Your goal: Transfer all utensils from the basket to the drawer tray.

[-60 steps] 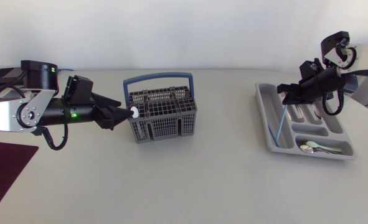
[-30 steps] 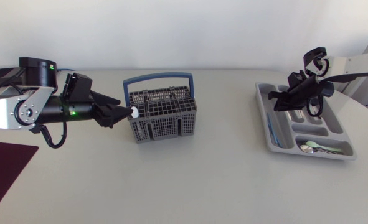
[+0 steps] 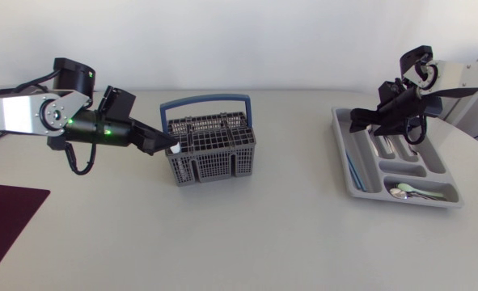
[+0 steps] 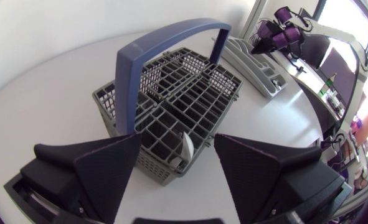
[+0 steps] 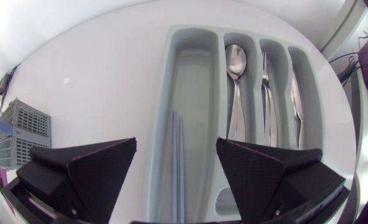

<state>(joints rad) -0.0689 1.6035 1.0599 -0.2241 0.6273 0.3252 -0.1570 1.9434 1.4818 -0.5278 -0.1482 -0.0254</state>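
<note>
Left gripper (image 4: 178,135) — utensil (image 4: 185,150) apparently just ahead

Matt grey plastic mesh basket (image 3: 213,151); smooth grey plastic tray (image 3: 345,153); glossy metal spoon (image 5: 236,61).

My left arm now sits higher in the frame's upper left, so my left gripper (image 3: 166,145) slants down onto the basket's (image 3: 210,158) left rim. My right gripper (image 3: 361,123) no longer holds the blue sticks (image 3: 353,166). They now lie in the drawer tray's (image 3: 341,152) long left compartment.
</note>
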